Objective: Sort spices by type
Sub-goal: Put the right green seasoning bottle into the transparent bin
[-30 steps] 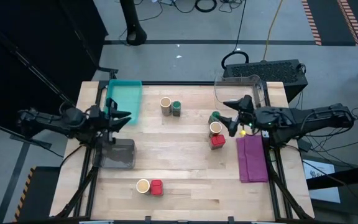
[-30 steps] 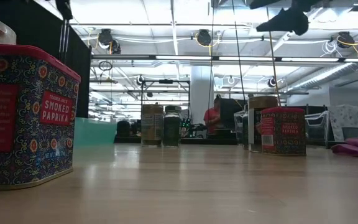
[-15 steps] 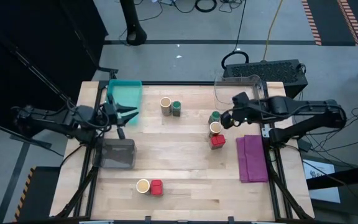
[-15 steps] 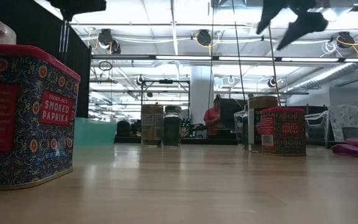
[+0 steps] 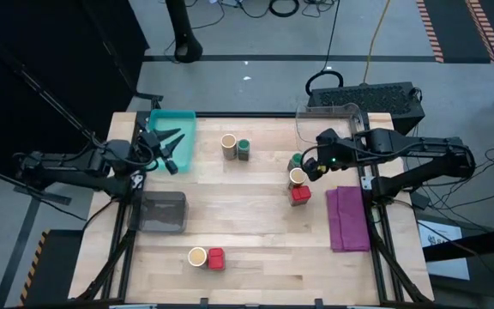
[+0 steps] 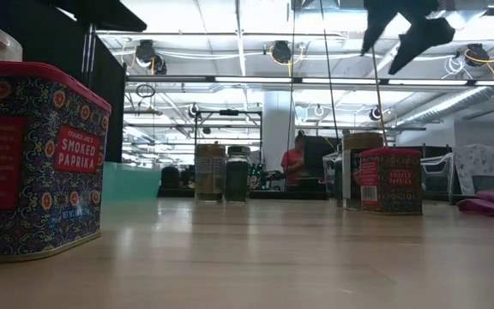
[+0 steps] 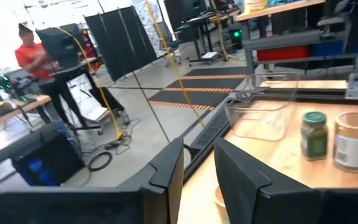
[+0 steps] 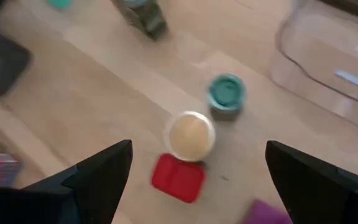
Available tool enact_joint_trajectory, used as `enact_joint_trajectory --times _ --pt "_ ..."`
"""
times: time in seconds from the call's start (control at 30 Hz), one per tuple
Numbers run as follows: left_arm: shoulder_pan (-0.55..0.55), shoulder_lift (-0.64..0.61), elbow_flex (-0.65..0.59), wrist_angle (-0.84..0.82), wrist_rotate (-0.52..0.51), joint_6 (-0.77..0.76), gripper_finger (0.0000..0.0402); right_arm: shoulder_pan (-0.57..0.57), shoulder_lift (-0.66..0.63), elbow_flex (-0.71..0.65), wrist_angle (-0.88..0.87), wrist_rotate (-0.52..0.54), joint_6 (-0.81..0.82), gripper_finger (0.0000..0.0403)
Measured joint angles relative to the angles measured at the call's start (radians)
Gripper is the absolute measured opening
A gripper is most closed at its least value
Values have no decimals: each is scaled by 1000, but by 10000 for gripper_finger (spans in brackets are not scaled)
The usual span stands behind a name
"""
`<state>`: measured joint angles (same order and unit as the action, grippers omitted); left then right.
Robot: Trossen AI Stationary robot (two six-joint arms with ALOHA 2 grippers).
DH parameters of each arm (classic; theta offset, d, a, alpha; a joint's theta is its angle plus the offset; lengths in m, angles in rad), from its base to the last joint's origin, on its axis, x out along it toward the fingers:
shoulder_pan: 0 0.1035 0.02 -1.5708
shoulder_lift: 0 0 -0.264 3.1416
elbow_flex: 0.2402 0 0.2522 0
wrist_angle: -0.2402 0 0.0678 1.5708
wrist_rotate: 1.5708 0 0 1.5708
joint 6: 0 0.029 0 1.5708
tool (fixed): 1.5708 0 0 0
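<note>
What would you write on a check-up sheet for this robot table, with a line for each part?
Surface: wooden table, bare in the middle.
Job's things: five jars and two tins seen from above. Tan jar beside green-lidded jar; second green-lidded jar, tan jar and red paprika tin in a cluster; tan jar beside red tin near the front.
Clutter: teal tray, clear bin, grey bin, purple cloth.
Grippers: left gripper over the teal tray, narrow gap; right gripper open above the cluster, empty.
Cables: loose on the floor behind the table.
Surroundings: a person in red at a desk.
</note>
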<state>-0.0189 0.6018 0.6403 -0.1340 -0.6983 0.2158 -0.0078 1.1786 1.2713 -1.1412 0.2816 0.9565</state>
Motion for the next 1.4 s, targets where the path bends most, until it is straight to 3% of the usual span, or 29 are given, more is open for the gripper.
enact_joint_trajectory --times 0.33,0.53,0.9,1.23,1.4 --pt "33 0 0 23 -1 34 97 -18 0 0 294 65 0 352" --pt "33 0 0 57 0 34 97 -61 42 1 372 -81 6 352" --pt "33 0 0 67 0 28 97 -154 239 41 182 -254 65 352" --pt "33 0 0 65 0 33 97 -255 250 55 -84 -208 109 352" --pt "33 0 0 64 1 34 97 -289 249 55 -137 -203 119 352"
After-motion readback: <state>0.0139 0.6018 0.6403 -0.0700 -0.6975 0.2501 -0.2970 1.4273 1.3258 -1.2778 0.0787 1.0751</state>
